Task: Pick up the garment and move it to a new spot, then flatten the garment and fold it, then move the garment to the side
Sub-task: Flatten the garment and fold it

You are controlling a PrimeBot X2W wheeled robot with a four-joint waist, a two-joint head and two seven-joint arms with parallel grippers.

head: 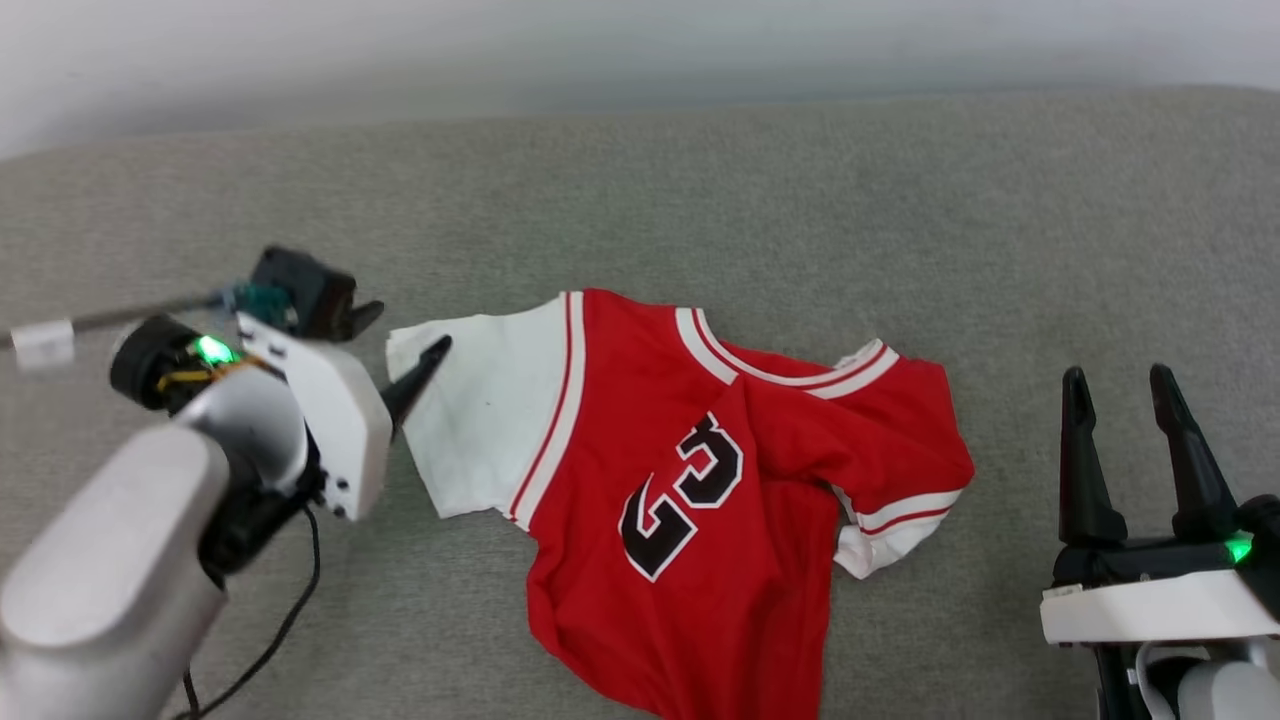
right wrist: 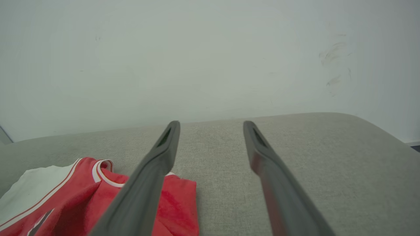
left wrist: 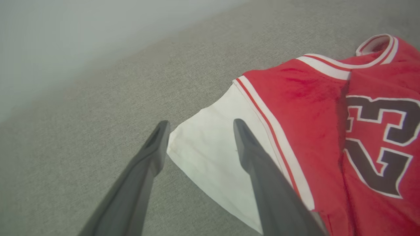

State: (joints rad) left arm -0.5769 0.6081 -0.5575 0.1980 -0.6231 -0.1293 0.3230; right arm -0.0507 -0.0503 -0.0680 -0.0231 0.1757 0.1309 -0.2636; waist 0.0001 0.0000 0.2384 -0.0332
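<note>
Presently on record:

Left gripper: fingers wide apart, nothing held. It sits at 9 o'clock of the garment and points toward 1 to 2 o'clock. In the left wrist view one finger lies at the outer corner of the white sleeve and the other lies over the sleeve cloth. Whether either touches the cloth cannot be told.

Right gripper: fingers wide apart, empty. It is at 3 to 4 o'clock of the garment, well apart from it, with its fingers pointing to 12 o'clock.

Garment: lies chest up, mid-field, on the grey fabric surface.
- Long axis runs from about 1 o'clock to 6 o'clock.
- Collar is toward 1 o'clock; the hem is toward 6 o'clock, cut by the head view's lower edge.
- The white sleeve is spread flat toward 9 o'clock.
- The opposite sleeve is crumpled at 3 to 4 o'clock.
- The body is creased down the middle.

Pale wall: at 12 o'clock.
</note>
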